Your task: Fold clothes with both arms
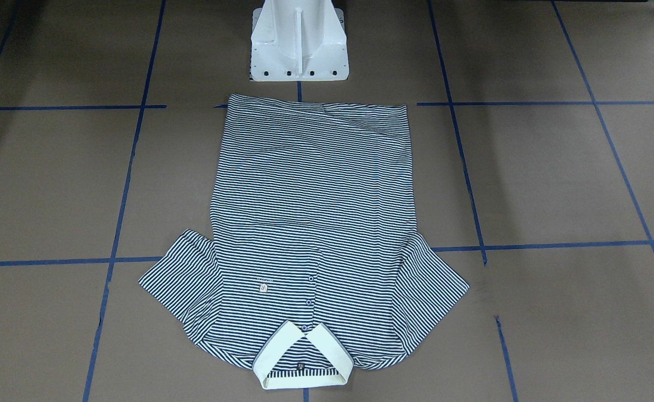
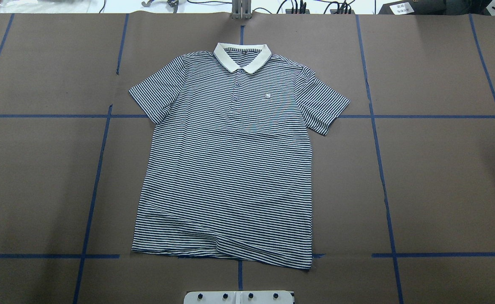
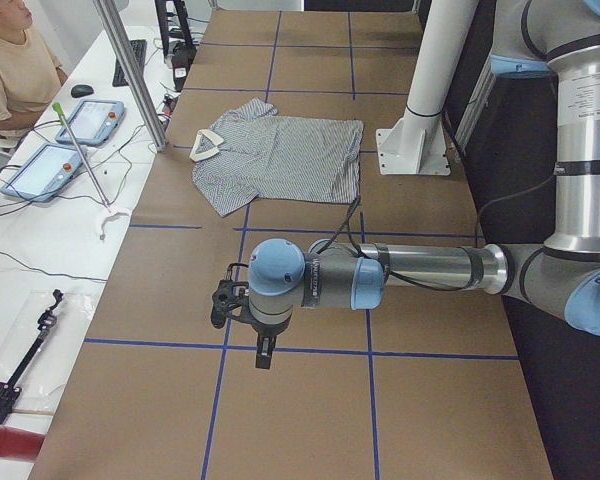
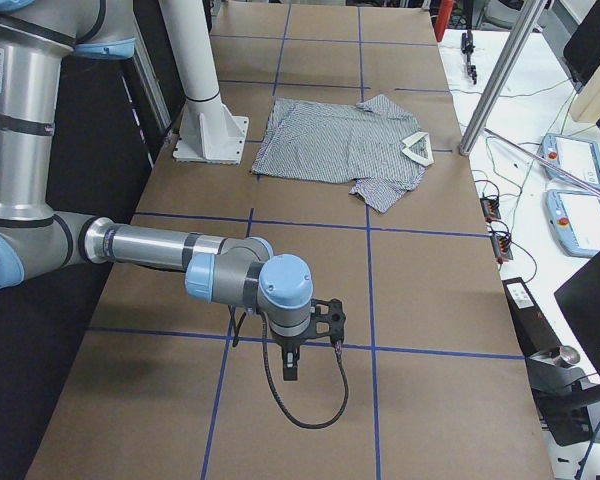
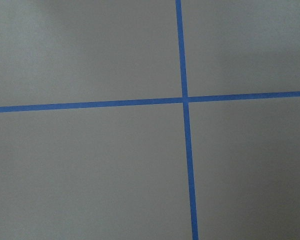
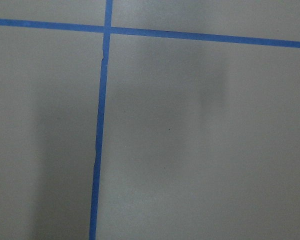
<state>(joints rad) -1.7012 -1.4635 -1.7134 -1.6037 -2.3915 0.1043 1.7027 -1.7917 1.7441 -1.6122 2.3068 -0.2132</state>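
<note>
Polo shirt [image 2: 230,160] lies flat, front up, unfolded; hem just beside pedestal base [image 1: 299,50], collar [image 2: 242,57] far from it. Left gripper [image 3: 265,352] and right gripper [image 4: 290,365] hang well apart from the base, one to each side. Cannot tell whether either's fingers are apart or together.

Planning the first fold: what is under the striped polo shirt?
The polo shirt lies flat on the brown table paper; blue tape lines run beneath it. Those covered stretches are hidden.
</note>
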